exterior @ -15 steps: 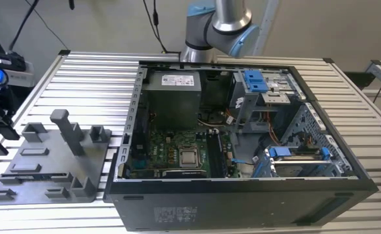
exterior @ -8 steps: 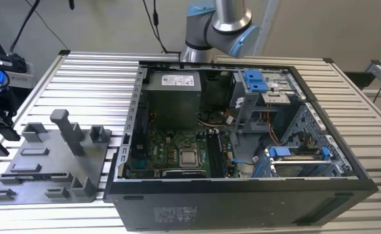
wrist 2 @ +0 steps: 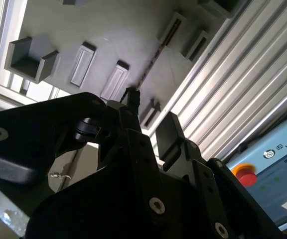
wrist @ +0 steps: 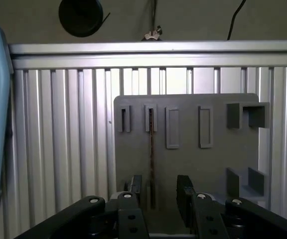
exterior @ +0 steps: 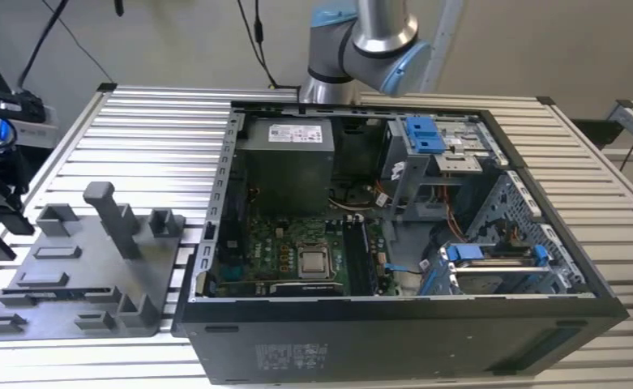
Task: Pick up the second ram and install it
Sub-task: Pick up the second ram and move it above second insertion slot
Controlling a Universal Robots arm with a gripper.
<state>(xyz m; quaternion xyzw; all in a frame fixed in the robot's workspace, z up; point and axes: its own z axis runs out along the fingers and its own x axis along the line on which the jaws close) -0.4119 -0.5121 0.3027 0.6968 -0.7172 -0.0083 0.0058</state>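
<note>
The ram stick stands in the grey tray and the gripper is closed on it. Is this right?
No. The second ram does stand in the grey tray, but the gripper is open, not closed on it; the first wrist view shows this.

In the exterior view, an open black computer case (exterior: 403, 340) lies on the ribbed metal tabletop (exterior: 154, 130), its green motherboard (exterior: 284, 243) exposed. A grey power supply (exterior: 289, 162) sits at the board's twelve o'clock and blue drive brackets (exterior: 425, 134) at two. A grey slotted tray (exterior: 89, 275) lies at the case's nine o'clock.
</note>
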